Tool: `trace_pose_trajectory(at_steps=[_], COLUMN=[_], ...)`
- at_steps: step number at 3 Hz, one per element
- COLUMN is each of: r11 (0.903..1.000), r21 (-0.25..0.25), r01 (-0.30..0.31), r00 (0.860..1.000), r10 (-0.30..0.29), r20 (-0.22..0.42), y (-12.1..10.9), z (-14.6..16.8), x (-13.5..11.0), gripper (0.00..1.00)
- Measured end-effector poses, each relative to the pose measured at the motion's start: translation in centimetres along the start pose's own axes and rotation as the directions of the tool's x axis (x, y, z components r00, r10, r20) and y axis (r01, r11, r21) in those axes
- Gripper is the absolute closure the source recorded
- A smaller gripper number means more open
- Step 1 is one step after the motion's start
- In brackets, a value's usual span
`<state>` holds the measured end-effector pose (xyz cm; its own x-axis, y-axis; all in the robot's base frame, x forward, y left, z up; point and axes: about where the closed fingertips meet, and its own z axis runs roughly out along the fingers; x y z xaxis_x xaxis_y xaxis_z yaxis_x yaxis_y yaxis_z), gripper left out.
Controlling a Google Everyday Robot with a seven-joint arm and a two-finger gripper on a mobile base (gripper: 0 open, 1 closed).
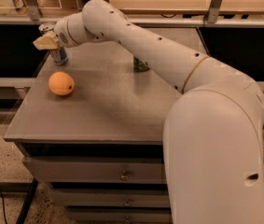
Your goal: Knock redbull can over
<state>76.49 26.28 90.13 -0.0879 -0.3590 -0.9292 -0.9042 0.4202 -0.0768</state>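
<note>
- Spanning worktop [103,111] toward far-left corner with arm [159,55] outstretched.
- Judged at contact step: end effector [46,42] placed at upper part of redbull can [59,57]; cannot tell whether apart or together.
- Noted upright, near orange [61,83].
- Calls for sideways grasp, applied high.

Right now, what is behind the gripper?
The redbull can stands upright there; its silver top and blue base show. The gripper, directly in front of it, covers its middle.
</note>
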Motion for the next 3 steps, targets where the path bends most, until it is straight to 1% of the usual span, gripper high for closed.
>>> trace_pose_trajectory(at_steps=[1, 2, 3], r11=[0.9999, 0.9997, 0.9988], r21=[-0.015, -0.022, -0.023], r01=[0.004, 0.006, 0.043], r00=[1.000, 0.998, 0.988], r10=[-0.005, -0.008, -0.046], r20=[-0.014, -0.058, -0.145], y=[0.0, -0.8, -1.9], z=[0.3, -2.0, -5.8], x=[0.2, 0.6, -0.3], gripper=[0.64, 0.87, 1.00])
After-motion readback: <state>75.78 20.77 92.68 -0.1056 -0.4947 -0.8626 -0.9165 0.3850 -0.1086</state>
